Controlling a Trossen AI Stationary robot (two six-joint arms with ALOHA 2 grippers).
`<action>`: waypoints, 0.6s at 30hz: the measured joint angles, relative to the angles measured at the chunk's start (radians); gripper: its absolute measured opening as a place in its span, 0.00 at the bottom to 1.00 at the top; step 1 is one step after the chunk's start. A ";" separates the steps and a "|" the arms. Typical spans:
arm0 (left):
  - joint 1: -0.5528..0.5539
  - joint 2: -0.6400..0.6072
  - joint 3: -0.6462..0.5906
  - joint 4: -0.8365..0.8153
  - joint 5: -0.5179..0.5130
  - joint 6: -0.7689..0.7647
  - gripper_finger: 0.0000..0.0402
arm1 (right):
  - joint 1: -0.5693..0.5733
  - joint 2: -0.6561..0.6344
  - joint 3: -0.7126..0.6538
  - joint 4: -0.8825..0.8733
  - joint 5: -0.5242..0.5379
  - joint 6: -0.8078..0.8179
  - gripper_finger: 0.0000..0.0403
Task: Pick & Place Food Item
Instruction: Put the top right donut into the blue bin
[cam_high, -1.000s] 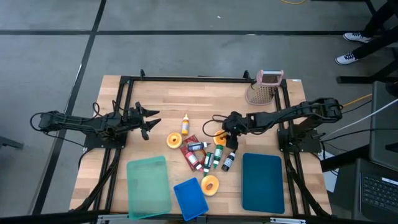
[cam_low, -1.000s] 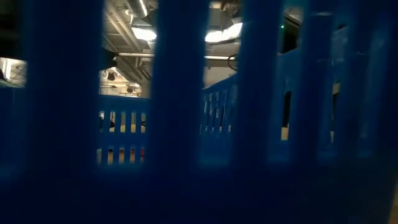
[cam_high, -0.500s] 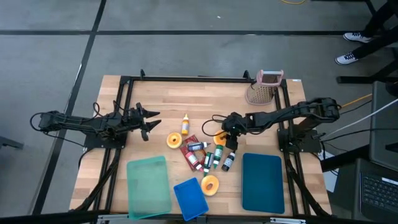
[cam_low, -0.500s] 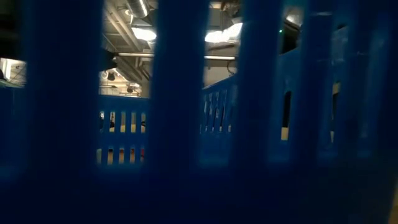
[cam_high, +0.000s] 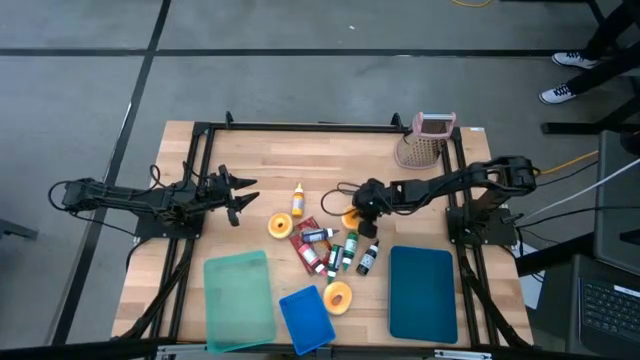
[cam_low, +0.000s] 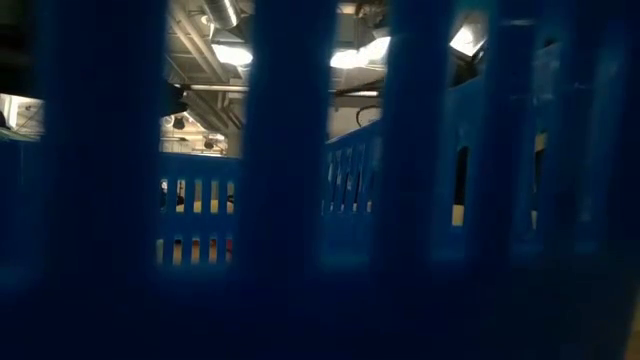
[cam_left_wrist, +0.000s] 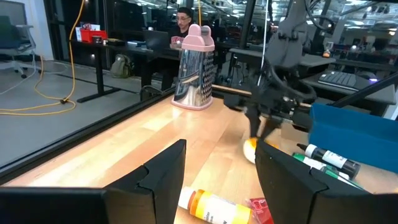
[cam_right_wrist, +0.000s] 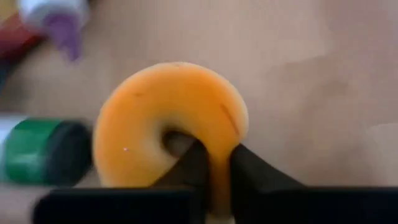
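An orange ring-shaped food item (cam_right_wrist: 168, 118) lies on the wooden table (cam_high: 250, 150) near its middle, with my right gripper (cam_high: 358, 212) shut on it; it also shows in the left wrist view (cam_left_wrist: 251, 149). Two more orange rings (cam_high: 280, 225) (cam_high: 338, 296) lie to the left and toward the near edge. My left gripper (cam_high: 243, 196) hangs open above the table's left part, holding nothing. The low view shows mostly blue slats, with the ceiling and its lights through the gaps. My right gripper pinches the ring's wall (cam_right_wrist: 219, 155) on the side nearest the arm, one finger (cam_right_wrist: 189, 165) in the hole and the other (cam_right_wrist: 252, 171) outside. The fingers slant down from the table's right. The ring lies on the table.
Small bottles (cam_high: 340, 250) and a red packet (cam_high: 305, 240) lie next to the ring. A teal tray (cam_high: 240, 298), a blue basket (cam_high: 306, 318) and a dark teal tray (cam_high: 422, 292) sit along the near edge. A pink-handled grater (cam_high: 422, 142) stands at the far right.
My right gripper has edged toward the table's left and down onto the orange ring, and its fingers have shut on it. The ring still lies where it was.
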 joint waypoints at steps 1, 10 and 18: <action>0.000 0.000 0.000 0.000 0.000 0.000 0.47 | -0.001 -0.010 0.011 -0.010 0.022 0.003 0.05; 0.000 0.000 0.000 0.000 -0.006 0.002 0.47 | 0.003 -0.097 0.179 -0.080 -0.062 0.001 0.04; 0.000 0.000 0.000 0.000 -0.006 0.002 0.47 | 0.178 -0.057 0.310 0.000 -0.262 -0.037 0.04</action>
